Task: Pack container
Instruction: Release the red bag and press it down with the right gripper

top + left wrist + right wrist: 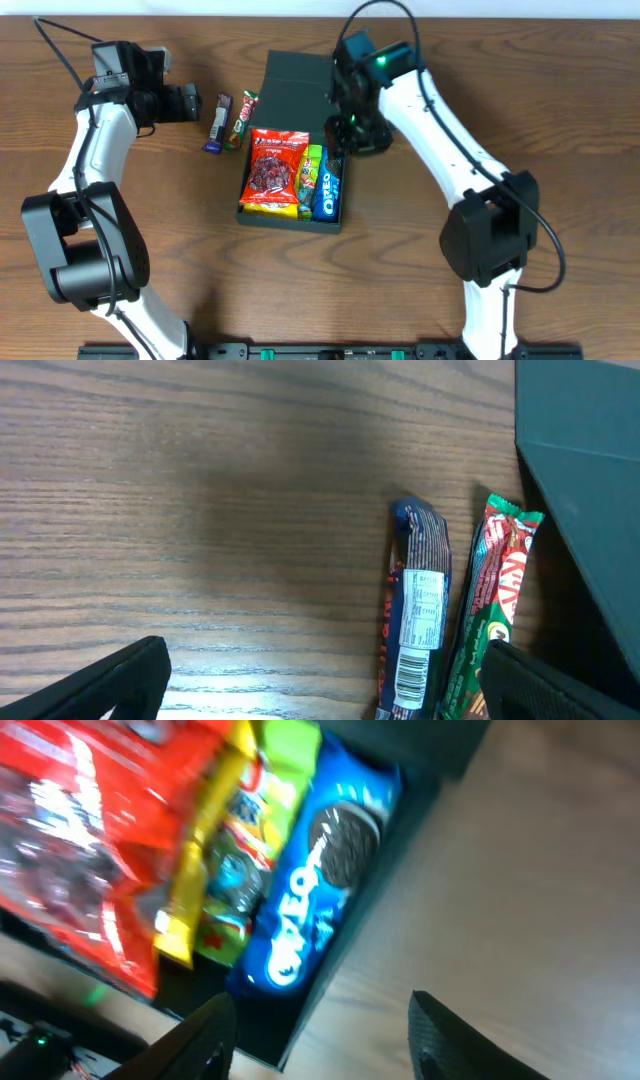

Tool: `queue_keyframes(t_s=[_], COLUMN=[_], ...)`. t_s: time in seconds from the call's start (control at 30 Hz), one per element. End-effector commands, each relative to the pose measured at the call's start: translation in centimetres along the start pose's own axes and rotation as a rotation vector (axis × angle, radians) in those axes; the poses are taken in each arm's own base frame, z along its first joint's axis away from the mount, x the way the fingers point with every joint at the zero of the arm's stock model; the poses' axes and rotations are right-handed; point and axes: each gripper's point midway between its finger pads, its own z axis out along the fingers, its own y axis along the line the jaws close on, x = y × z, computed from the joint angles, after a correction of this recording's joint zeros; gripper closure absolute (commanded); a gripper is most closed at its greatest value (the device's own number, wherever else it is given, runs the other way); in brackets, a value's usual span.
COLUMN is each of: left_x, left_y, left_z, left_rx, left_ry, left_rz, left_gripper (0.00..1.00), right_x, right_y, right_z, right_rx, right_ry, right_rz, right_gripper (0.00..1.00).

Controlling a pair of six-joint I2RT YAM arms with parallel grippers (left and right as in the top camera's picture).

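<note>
The left fingers (pixel 120 680) and right fingers (pixel 205 1040) were wide, empty, and beside the container (pixel 295 85) the close blue bar (pixel 418 610) and red bar (pixel 500 590) risked a double grasp

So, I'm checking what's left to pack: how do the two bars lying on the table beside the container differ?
The dark blue bar shows a white barcode label, while the red-and-green bar shows white printed lettering. The dark blue bar lies farther from the container, and the red-and-green bar lies right beside it. Both are slim wrapped bars lying flat on the table, side by side and roughly parallel, outside the container.
</note>
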Motion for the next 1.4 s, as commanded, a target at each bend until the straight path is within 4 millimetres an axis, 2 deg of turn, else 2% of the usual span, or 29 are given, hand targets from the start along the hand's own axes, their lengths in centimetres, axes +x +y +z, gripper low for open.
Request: queue_keyframes(t_s=[0.0,0.1,0.2,0.4,0.73,0.87,0.97,1.1,1.17,1.23,1.37], left_x=[-0.3,-0.3,-0.3,-0.2,-0.2,-0.2,-0.2,-0.2,-0.2,-0.2,-0.2], left_y=[-0.1,-0.1,-0.1,-0.1,-0.1,-0.1,-0.1,-0.3,-0.3,-0.3,-0.3], left_z=[0.2,0.2,0.2,0.2,0.2,0.2,0.2,0.2,0.2,0.2,0.2], left_rx=[0.01,0.01,0.01,0.011,0.011,0.011,0.012,0.023,0.023,0.023,0.023], left_ry=[-0.001,-0.001,-0.001,0.0,0.003,0.004,0.004,0.003,0.002,0.002,0.002], left_rz=[0.021,0.02,0.02,0.02,0.011,0.009,0.008,0.008,0.008,0.008,0.008], left_gripper=[0.0,0.0,0.0,0.0,0.0,0.0,0.0,0.0,0.0,0.0,0.0], right_x=[1.1,1.7,1.8,1.6,1.6,1.4,0.4,-1.8,-2.7,-3.4,-3.5], right_y=[-0.5,-1.8,-3.5,-5.5,-8.3,-8.5,-7.1,-5.5,-6.0,-7.0,-8.4], right_z=[1.4,3.3,3.9,3.7,3.0,2.9,3.4,3.7,3.5,3.2,3.5], right_rx=[0.033,0.082,0.168,0.272,0.322,0.319,0.251,0.184,0.209,0.262,0.333], right_ry=[0.043,0.065,0.059,0.034,0.031,0.025,-0.01,-0.09,-0.137,-0.181,-0.187], right_rz=[0.062,0.088,0.101,0.125,0.227,0.244,0.244,0.24,0.268,0.284,0.287], right_gripper=[0.48,0.54,0.55,0.55,0.57,0.6,0.63,0.55,0.5,0.5,0.49])
